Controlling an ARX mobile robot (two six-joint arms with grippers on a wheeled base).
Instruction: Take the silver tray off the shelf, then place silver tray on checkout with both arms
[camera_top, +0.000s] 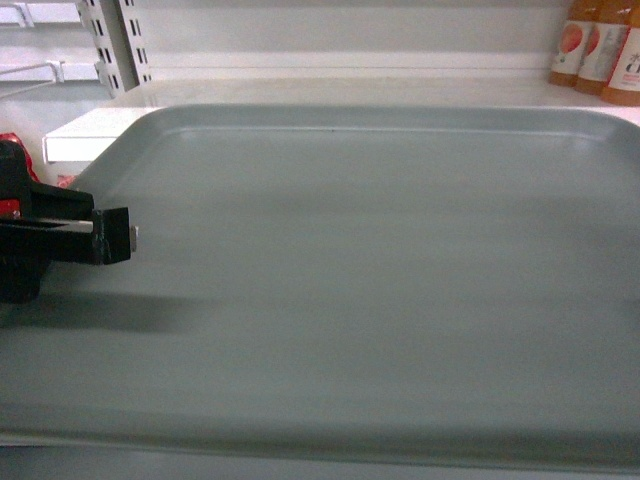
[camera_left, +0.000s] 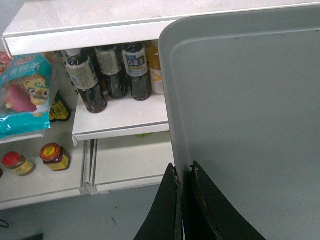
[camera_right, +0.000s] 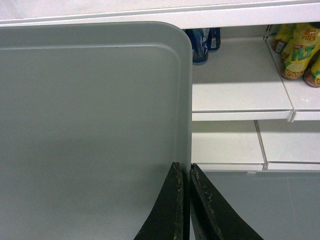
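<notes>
Left tool (camera_left: 183, 172): clenched on the left rim of the silver tray (camera_left: 250, 125), one jaw outside the rim and one inside. Beyond and to its left stand the white boards of the shelf (camera_left: 120, 117), carrying dark drink bottles (camera_left: 112, 70), a teal snack bag (camera_left: 25, 90) and, on a lower board, small red-lidded jars (camera_left: 55, 156).

Centre: the tray spans the space between the two tools, held flat, its far edge at the shelf's front lip; whether it rests there cannot be told. Its flat bottom is bare; nothing lies in it. The tray appears stiff and light, with a smooth, probably slippery surface. Being far wider than either tool, it is best taken at opposite side rims, as here, and kept level, since unequal lift would likely tilt or twist it.

Right tool (camera_right: 184, 172): clenched on the tray's right rim, likewise astride it. Ahead and to its right, shelf boards hold dark blue bottles (camera_right: 202, 44) and yellow-labelled bottles (camera_right: 300, 55). No checkout is visible.
</notes>
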